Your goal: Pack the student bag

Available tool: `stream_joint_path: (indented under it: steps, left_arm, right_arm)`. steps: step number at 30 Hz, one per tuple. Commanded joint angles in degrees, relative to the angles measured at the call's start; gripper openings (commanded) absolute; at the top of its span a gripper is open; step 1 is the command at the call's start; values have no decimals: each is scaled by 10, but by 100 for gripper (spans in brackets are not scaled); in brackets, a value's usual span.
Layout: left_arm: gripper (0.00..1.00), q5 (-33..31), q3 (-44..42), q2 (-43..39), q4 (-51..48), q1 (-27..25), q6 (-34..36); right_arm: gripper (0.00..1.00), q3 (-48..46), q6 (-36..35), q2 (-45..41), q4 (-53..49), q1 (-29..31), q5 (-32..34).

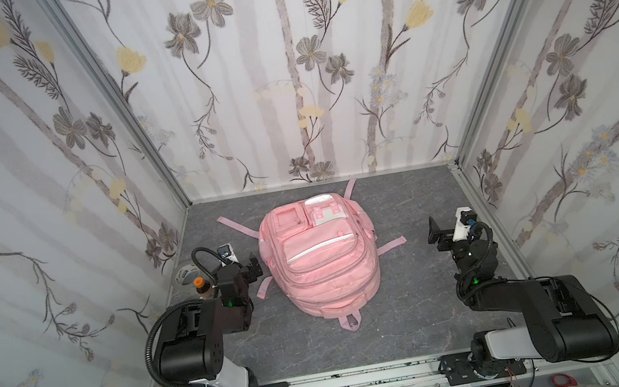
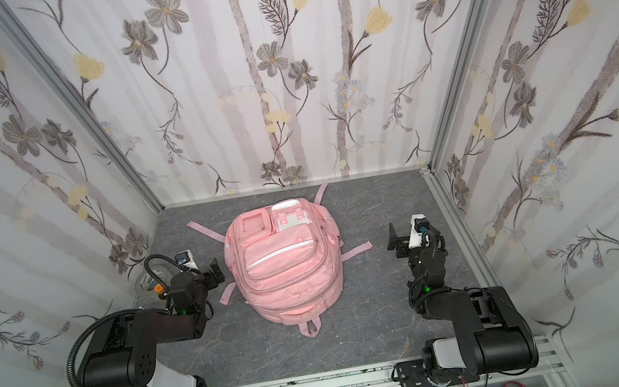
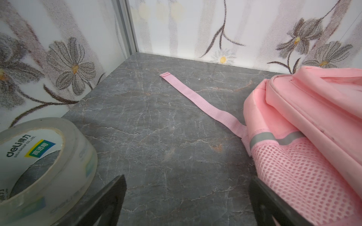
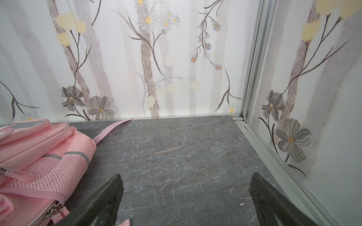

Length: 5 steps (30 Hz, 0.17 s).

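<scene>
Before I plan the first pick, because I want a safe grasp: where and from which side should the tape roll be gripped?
Grip the tape roll by its ring wall, one finger inside the core, one outside, down from above. It lies flat on the table with its hole facing up, so the thin wall probably suits best. The open left gripper is beside it.

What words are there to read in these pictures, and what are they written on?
"deli得力": inner core of the tape roll, left wrist view.
"DELI GROUP CO.,LTD.": small print beneath it, same core.
"高透明": green label on that core.
Faint print on the roll's outer side: too blurred to read.
Print on a pull tab of the student bag: too small to read.
</scene>
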Motion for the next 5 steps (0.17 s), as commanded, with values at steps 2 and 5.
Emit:
stream_joint_path:
  steps: [2,5]
  left_arm:
    - [100,-7,4,-2,0,1,-9]
    - [100,-7,4,-3,0,0,-9]
  right_arm:
    - [100,7,-10,4,16,4,1]
    - [100,3,-11,1,20,4,1]
